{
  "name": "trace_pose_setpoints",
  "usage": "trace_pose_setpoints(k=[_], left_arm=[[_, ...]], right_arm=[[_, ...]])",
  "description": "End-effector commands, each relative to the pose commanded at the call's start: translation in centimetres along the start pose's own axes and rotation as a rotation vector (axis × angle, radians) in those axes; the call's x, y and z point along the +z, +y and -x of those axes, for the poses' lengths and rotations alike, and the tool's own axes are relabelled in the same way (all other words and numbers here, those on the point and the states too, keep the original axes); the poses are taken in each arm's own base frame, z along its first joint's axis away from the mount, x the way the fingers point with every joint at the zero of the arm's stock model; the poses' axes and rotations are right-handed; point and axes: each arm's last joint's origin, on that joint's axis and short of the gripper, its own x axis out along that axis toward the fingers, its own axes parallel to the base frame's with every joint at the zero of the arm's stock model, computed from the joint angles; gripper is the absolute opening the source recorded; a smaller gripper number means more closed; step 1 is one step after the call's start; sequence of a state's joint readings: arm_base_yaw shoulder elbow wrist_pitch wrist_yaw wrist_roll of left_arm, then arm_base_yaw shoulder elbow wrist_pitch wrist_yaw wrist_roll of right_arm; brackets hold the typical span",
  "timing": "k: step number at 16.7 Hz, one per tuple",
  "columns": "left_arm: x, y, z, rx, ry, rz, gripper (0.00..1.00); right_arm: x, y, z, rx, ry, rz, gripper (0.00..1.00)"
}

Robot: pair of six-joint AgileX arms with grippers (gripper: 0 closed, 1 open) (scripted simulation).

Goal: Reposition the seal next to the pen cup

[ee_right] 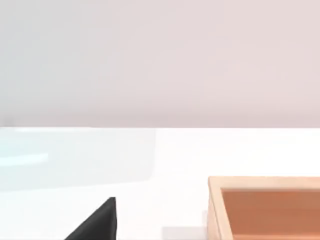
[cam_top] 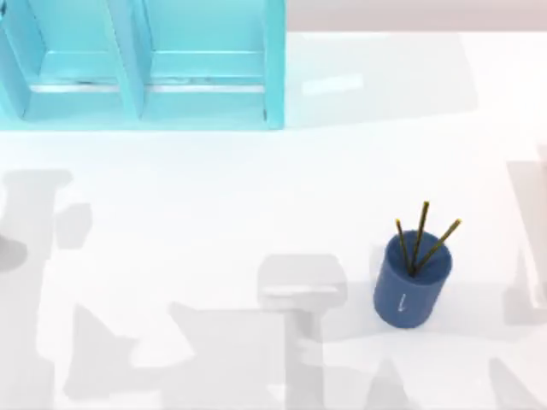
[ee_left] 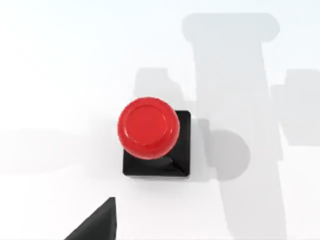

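The seal (ee_left: 150, 135) stands upright on the white table in the left wrist view, its glossy red round knob on a square black base. A black piece of my left gripper (ee_left: 95, 225) shows beside it, apart from it and not touching. The pen cup (cam_top: 410, 290), a dark blue cylinder with a small white mark and three yellow-black pencils sticking out, stands at the right front of the table in the top view. A black piece of my right gripper (ee_right: 95, 225) shows over the bare table, holding nothing that I can see.
A turquoise shelf unit (cam_top: 141, 64) stands at the back left of the table. A wooden box (ee_right: 265, 207) with an open top sits on the table in the right wrist view. Grey shadows of the arms lie across the table's front.
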State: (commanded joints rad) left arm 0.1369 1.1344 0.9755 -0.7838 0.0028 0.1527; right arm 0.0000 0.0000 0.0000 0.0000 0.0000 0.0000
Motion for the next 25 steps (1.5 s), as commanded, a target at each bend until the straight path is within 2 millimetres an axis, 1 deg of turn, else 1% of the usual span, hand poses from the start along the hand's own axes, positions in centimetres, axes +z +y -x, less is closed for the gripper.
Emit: trace_pose_setpoints(k=[3,6,9,11,13,18,20,22,25], left_arm=[[3.7,1.6,-3.3,-0.026,0.253,-0.006,1.00],[6.5,3.2,-6.5,-0.055,0.435,-0.008,1.00],[8.3,4.6,-9.3,-0.079,0.556,-0.007,1.00],[9.0,5.2,-10.5,-0.089,0.601,-0.007,1.00],[9.2,5.5,-11.0,-0.094,0.620,-0.006,1.00],[9.3,5.3,-11.0,-0.094,0.619,-0.011,1.00],[9.0,5.4,-11.5,-0.095,0.623,-0.008,1.00],[8.2,5.3,-12.9,-0.095,0.628,-0.006,1.00],[6.3,5.1,-15.9,-0.092,0.614,-0.007,1.00]], right_arm=[[0.0,0.0,0.0,0.000,0.000,0.000,1.00],[0.0,0.0,0.0,0.000,0.000,0.000,1.00],[0.0,0.0,0.0,0.000,0.000,0.000,1.00],[0.0,0.0,0.0,0.000,0.000,0.000,1.00],[0.0,0.0,0.0,0.000,0.000,0.000,1.00],[0.0,0.0,0.0,0.000,0.000,0.000,1.00],[0.0,0.0,0.0,0.000,0.000,0.000,1.00],[0.0,0.0,0.0,0.000,0.000,0.000,1.00],[0.0,0.0,0.0,0.000,0.000,0.000,1.00]])
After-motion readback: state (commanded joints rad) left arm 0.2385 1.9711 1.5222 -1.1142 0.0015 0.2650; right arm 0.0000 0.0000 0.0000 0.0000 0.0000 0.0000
